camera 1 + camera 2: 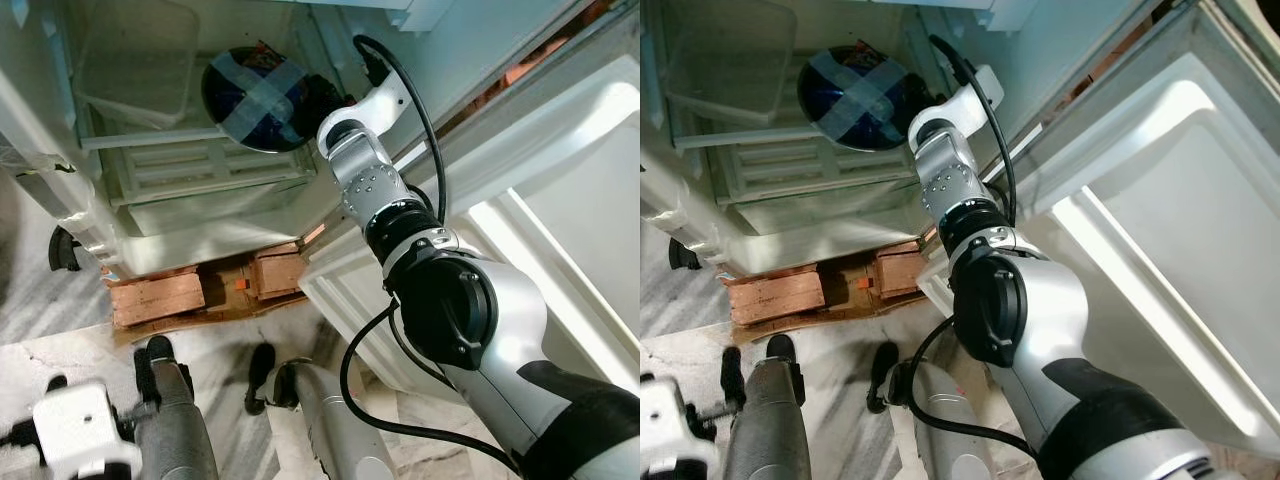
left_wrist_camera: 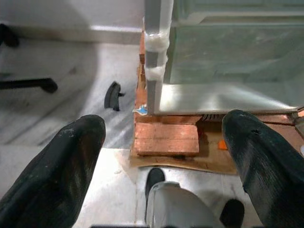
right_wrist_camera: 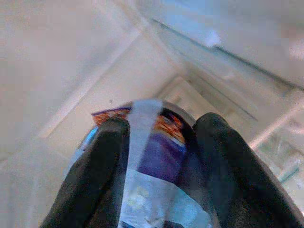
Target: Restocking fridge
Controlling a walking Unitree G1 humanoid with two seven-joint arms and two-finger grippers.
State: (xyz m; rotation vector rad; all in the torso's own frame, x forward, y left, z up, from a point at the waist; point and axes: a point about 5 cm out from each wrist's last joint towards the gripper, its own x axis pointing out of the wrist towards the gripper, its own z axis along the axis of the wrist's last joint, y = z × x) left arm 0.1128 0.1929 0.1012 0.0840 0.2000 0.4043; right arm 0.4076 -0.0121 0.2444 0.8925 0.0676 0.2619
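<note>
I'm keeping the left gripper (image 2: 161,156) idle low by the bricks (image 2: 166,138), its fingers (image 2: 52,175) standing apart. Further right, I'm reaching the right gripper (image 3: 159,142) into the fridge (image 1: 200,215), fingers clamped on the taped blue tin (image 1: 262,97) over the wire shelf (image 1: 190,165). I'm judging it best to lower it flat onto the shelf before loosening the grip.

My right hand (image 3: 159,156) hides much of the taped container (image 3: 152,166); its label's blurred, bottom cut off by the frame edge.
</note>
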